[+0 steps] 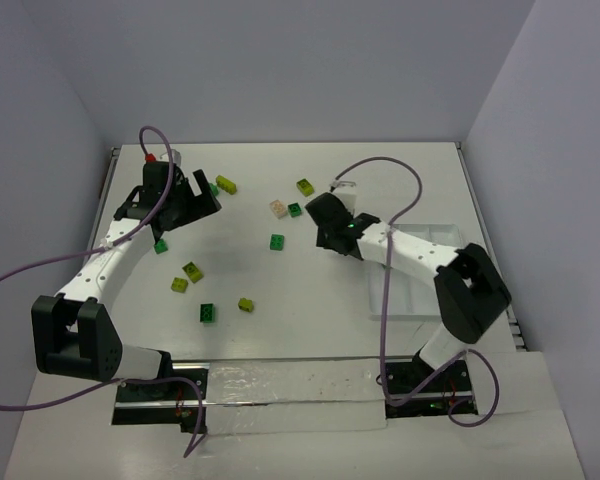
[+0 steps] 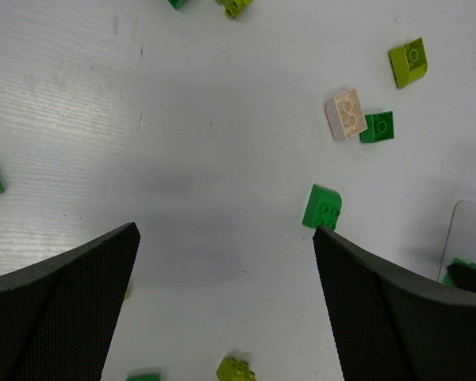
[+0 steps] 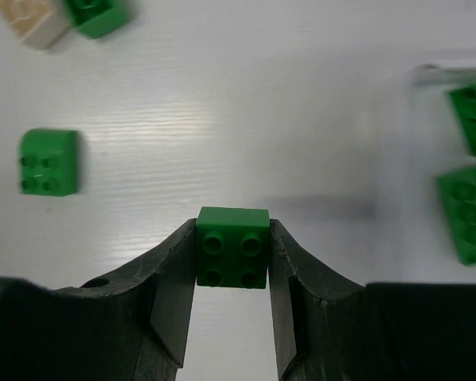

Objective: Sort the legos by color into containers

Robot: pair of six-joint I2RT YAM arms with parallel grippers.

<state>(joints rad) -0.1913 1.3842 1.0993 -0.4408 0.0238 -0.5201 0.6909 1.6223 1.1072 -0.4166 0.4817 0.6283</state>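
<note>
Here's a white table [image 1: 310,330], matte, with a faint grain running across its top. Behind it rises a plain back wall [image 1: 300,60], pale grey-lilac, and the left wall [image 1: 20,150] and right wall [image 1: 570,150] close in at angles. The light is soft and even, the shadows faint. A glossy clear strip [image 1: 290,385] lies along the table's near edge.

Lying loose are five dark green legos [image 1: 277,242], five yellow-green legos [image 1: 193,271] and one peach lego [image 1: 278,208], beside one tray [image 1: 400,298].
</note>
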